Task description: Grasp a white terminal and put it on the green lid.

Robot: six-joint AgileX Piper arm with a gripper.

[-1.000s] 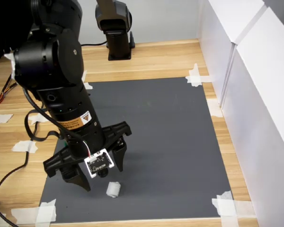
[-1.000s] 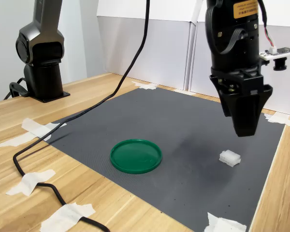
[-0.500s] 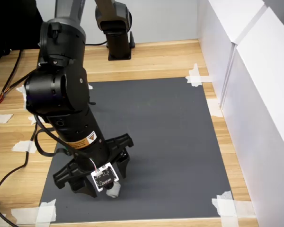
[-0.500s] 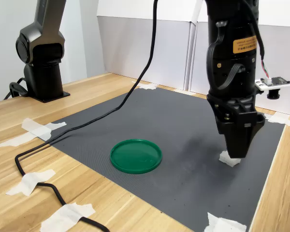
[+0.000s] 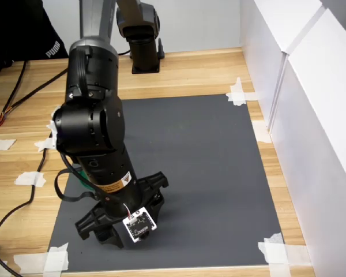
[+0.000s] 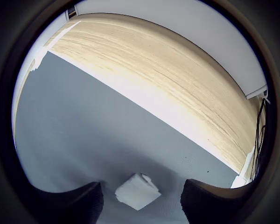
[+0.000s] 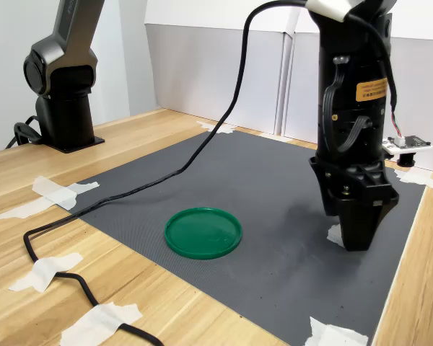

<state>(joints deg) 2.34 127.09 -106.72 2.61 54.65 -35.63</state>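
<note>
The white terminal lies on the dark grey mat, between my gripper's two dark fingers with a gap on each side. My gripper is open and low over the mat, fingertips at the terminal's level. In the second exterior view only a corner of the terminal shows beside the gripper. In the first exterior view the gripper and the wrist camera board hide the terminal, and the arm hides the green lid. The green lid lies flat on the mat, well off toward the second exterior view's left of the gripper.
A second black arm base stands on the wooden table past the mat. A black cable trails across the mat's corner near the lid. White panels wall off the first exterior view's right. Pieces of white tape hold the mat's corners.
My gripper has come down from well above the mat onto the terminal's spot, so its fingers now stand on either side of the terminal. The terminal and lid have not moved.
</note>
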